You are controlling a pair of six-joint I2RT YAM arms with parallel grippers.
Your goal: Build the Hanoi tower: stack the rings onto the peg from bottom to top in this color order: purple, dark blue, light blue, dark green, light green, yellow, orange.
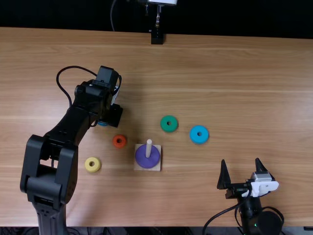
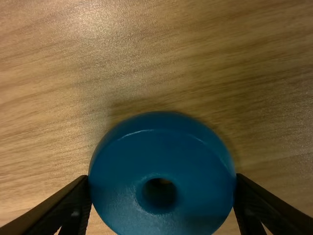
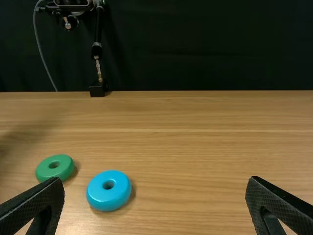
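Note:
My left gripper (image 1: 113, 116) is over the table left of the peg, beside the dark blue ring (image 1: 101, 123), which it partly covers. In the left wrist view, the left gripper (image 2: 162, 188) is shut on the dark blue ring (image 2: 161, 152), a finger against each side. A purple ring (image 1: 142, 156) lies around the pale peg (image 1: 148, 148) on its square base (image 1: 154, 167). My right gripper (image 1: 246, 172) stands open near the table's front right; the right wrist view has that gripper (image 3: 154, 188) with its fingers wide apart. Loose on the table are orange (image 1: 119, 146), yellow (image 1: 97, 164), green (image 1: 174, 124) and light blue (image 1: 204, 134) rings.
The left arm stretches across the table's left side, close beside the yellow and orange rings. A black stand (image 1: 157, 38) is at the table's far edge. Green (image 3: 65, 169) and light blue (image 3: 120, 193) rings lie beyond the right gripper in its wrist view.

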